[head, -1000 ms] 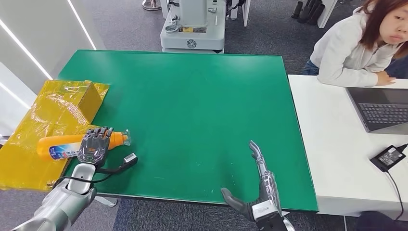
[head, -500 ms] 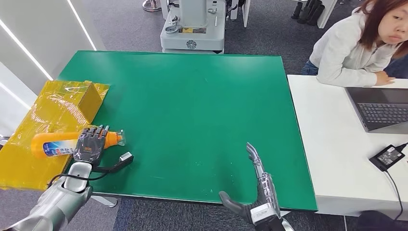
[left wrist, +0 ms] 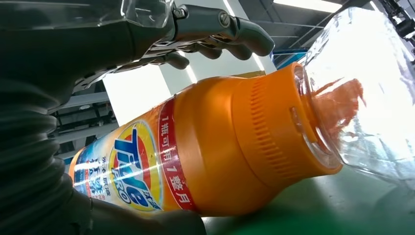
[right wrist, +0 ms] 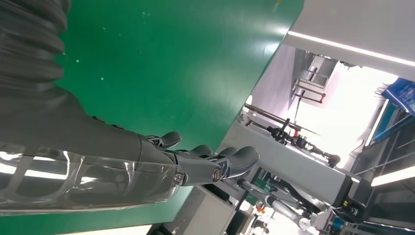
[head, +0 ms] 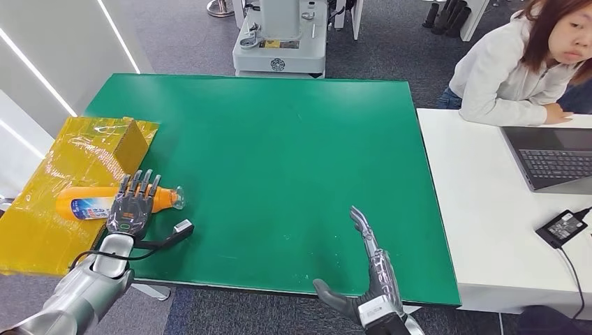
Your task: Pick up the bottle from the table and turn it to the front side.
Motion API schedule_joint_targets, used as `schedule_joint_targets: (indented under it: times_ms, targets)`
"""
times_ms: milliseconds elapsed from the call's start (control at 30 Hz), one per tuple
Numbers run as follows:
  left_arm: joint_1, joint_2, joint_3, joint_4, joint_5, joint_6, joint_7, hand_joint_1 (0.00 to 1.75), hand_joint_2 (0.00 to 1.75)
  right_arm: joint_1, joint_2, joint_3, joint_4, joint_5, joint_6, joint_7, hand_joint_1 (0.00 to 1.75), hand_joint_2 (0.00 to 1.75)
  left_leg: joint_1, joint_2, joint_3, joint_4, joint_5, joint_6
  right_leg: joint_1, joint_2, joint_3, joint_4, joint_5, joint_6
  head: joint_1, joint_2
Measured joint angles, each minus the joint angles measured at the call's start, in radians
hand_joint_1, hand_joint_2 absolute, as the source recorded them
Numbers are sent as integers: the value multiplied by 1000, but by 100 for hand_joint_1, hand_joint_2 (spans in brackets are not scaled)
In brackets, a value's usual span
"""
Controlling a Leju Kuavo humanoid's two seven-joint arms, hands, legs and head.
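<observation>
Right, the orange plastic detergent bottle with the clear cap (head: 115, 202) lies on its side at the left edge of the green table top (head: 279, 153), body over the yellow taped cardboard box (head: 63, 181) and cap end pointing in over the green. The left hand (head: 131, 206) sits over the bottle near its neck, fingers fanned out straight rather than curled. From the left wrist cam the bottle (left wrist: 195, 161) lies between thumb and fingers (left wrist: 220, 29), and the fingers arch above it w/ a gap, so I read that hand as released, not gripping. The label w/ its blue-and-red logo (left wrist: 132, 171) faces the palm side, so front-side orientation can't be settled from here. Laid sideways like this, the neck suits a wrap-around grasp; that could equally be a hand about to close or one just let go.

Right hand (head: 373, 269) hangs at the near table edge, well apart from the bottle, fingers held straight and flat, thumb out, empty. Right wrist cam agrees: extended fingers (right wrist: 235, 164), nothing in them. At the white side desk (head: 482, 209) a person (head: 516, 63) sits by a laptop (head: 551, 157).
</observation>
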Motion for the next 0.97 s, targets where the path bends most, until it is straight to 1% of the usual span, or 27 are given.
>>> schedule_joint_targets:
  times_ms: [233,333,467,567,633,667,700,733,800,867,933,967]
  targets:
    - [0,0,2,2,0,27,-29,0,175,-2,0,0,4,0,2,7,0,175,0,0,0,0,0,0,0,0,0,0,0,0,0,0]
    - [4,-5,22,-4,1,44,-47,0,175,-2,0,0,7,2,1,10,0,175,0,0,0,0,0,0,0,0,0,0,0,0,0,0]
    - [50,-16,54,-76,0,47,-28,0,175,-2,0,0,9,2,4,13,0,175,0,-1,0,0,0,0,0,-1,0,0,0,0,0,0]
    - [80,-25,59,-127,0,47,-7,0,175,-3,0,1,16,2,12,13,0,175,0,-2,0,0,0,0,0,-2,0,-1,0,0,0,0]
    - [93,-29,59,-153,0,47,-7,0,175,-4,0,3,21,2,14,13,0,175,0,-2,0,0,0,0,0,-2,0,-1,0,0,0,0]
    - [103,-33,63,-174,2,47,-19,0,175,-5,0,5,23,2,14,13,0,175,-1,-2,0,0,0,0,0,-2,0,-1,0,0,0,0]
    - [117,-39,73,-206,8,47,-50,0,175,-4,0,7,25,2,13,13,0,175,-1,-2,0,0,0,0,0,-2,0,-1,0,0,0,0]
    - [135,-48,96,-245,24,48,-103,0,175,-4,0,8,26,1,11,13,0,175,-1,-2,0,1,0,0,0,-2,0,-1,0,0,0,0]
    - [169,-86,173,-328,85,48,-254,0,175,-2,0,10,28,1,2,14,0,175,-1,-2,-1,1,0,0,0,-2,-1,-1,0,0,0,0]
    - [185,-145,284,-390,175,49,-454,0,175,-1,0,10,29,0,-6,17,0,175,-1,-2,-2,1,0,1,-1,-2,-1,-1,0,0,0,0]
    - [190,-207,398,-441,248,49,-618,0,175,-2,0,10,30,1,-9,23,0,175,-1,-1,-2,1,0,1,-1,-1,-1,-1,0,0,0,0]
    - [191,-221,422,-452,260,48,-642,0,175,-2,0,10,30,1,-8,24,0,175,-1,0,-2,1,0,1,-1,0,-1,-2,0,0,0,0]
